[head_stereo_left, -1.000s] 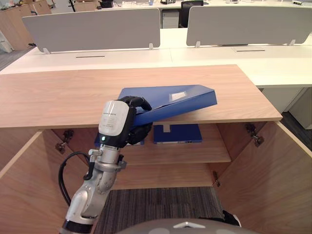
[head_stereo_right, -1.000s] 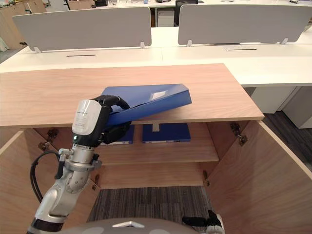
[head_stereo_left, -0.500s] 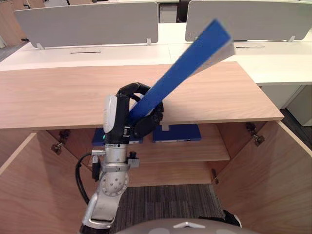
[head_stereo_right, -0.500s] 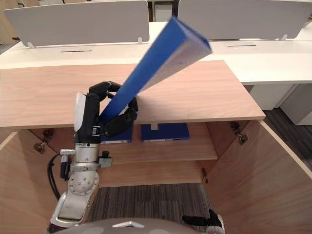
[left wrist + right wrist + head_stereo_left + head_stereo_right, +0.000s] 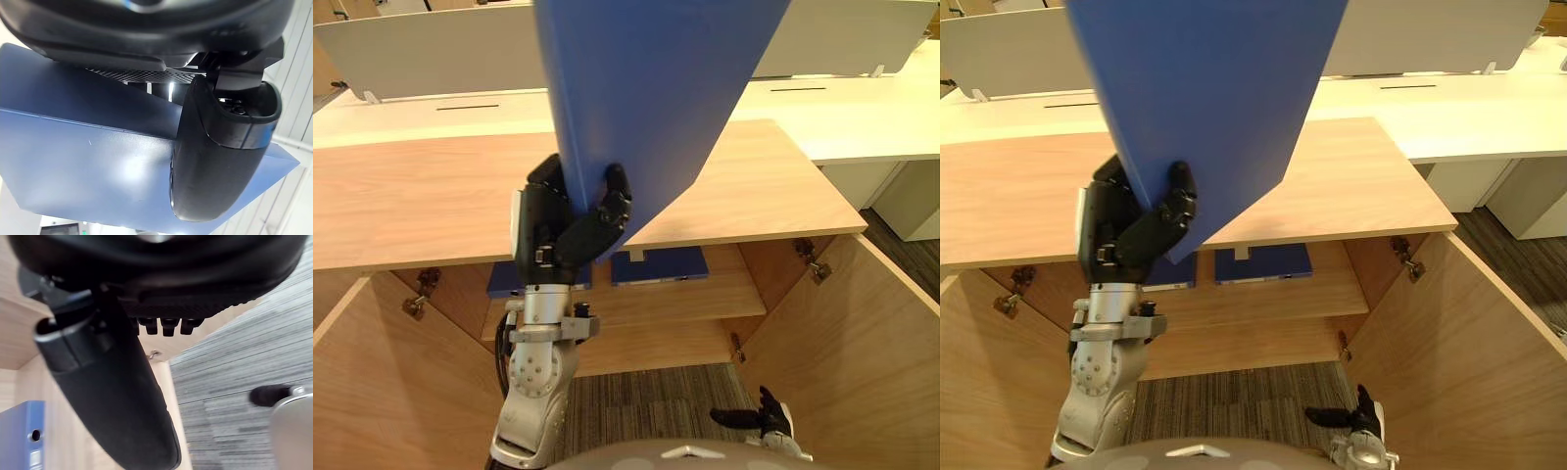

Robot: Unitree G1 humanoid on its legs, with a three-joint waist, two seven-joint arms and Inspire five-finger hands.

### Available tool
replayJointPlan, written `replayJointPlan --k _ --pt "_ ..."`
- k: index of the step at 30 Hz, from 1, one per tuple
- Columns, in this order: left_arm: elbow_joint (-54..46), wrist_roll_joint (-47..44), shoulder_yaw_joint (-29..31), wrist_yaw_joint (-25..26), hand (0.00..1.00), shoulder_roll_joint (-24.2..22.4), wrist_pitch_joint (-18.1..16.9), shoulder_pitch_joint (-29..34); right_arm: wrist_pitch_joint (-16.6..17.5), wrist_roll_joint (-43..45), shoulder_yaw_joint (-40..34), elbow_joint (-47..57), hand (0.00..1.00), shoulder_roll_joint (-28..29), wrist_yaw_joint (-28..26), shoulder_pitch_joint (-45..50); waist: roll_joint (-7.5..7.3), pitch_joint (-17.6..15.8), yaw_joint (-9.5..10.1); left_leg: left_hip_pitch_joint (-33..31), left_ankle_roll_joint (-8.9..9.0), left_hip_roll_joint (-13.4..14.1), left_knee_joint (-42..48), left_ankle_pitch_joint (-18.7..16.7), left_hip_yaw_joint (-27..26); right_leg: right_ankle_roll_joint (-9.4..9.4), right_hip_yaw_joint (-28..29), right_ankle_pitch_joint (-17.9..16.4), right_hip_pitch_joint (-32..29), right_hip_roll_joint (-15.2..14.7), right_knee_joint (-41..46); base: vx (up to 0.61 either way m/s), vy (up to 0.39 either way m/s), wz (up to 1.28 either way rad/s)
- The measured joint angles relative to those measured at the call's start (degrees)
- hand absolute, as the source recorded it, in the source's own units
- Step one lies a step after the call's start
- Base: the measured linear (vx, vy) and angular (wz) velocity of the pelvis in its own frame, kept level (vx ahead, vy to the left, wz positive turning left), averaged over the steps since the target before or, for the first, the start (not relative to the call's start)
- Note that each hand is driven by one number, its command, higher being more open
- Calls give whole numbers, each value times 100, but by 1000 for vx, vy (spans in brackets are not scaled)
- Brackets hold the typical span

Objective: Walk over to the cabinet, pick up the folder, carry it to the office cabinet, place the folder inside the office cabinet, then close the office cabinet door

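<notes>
My left hand [image 5: 566, 223] is shut on the lower corner of a large blue folder [image 5: 646, 88], thumb in front and fingers behind. It holds the folder upright, high above the wooden cabinet top [image 5: 401, 201] and close to my head. In the left wrist view the thumb [image 5: 220, 161] presses on the folder's blue face [image 5: 83, 166]. The office cabinet stands open below, with its shelf [image 5: 705, 299] in view. My right hand [image 5: 756, 421] hangs low by the carpet with relaxed fingers, holding nothing.
Two more blue folders [image 5: 661, 264] [image 5: 504, 282] lie flat on the cabinet shelf. The cabinet doors [image 5: 876, 362] swing out on both sides. White desks with grey dividers [image 5: 431, 59] stand behind the cabinet. Grey striped carpet [image 5: 646, 411] covers the floor.
The left hand has swung the folder up from a slant to upright and nearer the camera. The right hand has come further into view at the bottom.
</notes>
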State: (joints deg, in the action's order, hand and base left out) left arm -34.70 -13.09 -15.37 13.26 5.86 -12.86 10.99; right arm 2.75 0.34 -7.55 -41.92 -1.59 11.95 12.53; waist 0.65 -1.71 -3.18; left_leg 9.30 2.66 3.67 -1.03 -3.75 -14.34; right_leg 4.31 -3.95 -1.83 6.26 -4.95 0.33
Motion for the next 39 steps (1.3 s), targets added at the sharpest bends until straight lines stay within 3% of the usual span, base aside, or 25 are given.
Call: replayJointPlan --k 5,12,16,26,33,39 --pt "-220 -779 0 -425 0 -183 -228 201 144 265 0 1663 100 258 4 218 6 11 -4 -48 -21 2 42 -19 -88 12 93 7 -112 -7 51 -33 -1 -9" --pt "96 -1404 96 -682 0 -198 -154 711 340 447 35 4137 100 457 16 400 -46 -22 -7 -56 -28 -10 48 -27 -128 34 133 22 -134 -9 38 -5 -1 -1" --pt "397 -1588 192 -750 0 -206 -40 841 509 443 200 5035 100 452 -90 397 -58 -29 -6 -53 -34 -9 70 -55 -200 45 209 33 -149 1 32 2 -10 -9" --pt "975 -1718 334 -1202 0 -221 84 850 293 839 262 5215 100 243 -245 404 -84 -51 1 -55 -52 -10 139 -130 -254 85 289 58 -158 -20 53 -5 -8 -3" --pt "1657 -1775 271 -1813 0 85 179 902 185 1330 529 5214 100 -758 -448 398 -78 -47 -38 -212 -53 3 283 -154 -267 94 323 64 -293 -5 124 -31 -23 -2" --pt "1813 -1781 277 -2016 0 262 253 916 26 1344 654 5208 100 -1404 -588 370 -78 -47 -41 -263 -52 27 356 -153 -265 91 332 66 -351 9 206 -21 -17 0"
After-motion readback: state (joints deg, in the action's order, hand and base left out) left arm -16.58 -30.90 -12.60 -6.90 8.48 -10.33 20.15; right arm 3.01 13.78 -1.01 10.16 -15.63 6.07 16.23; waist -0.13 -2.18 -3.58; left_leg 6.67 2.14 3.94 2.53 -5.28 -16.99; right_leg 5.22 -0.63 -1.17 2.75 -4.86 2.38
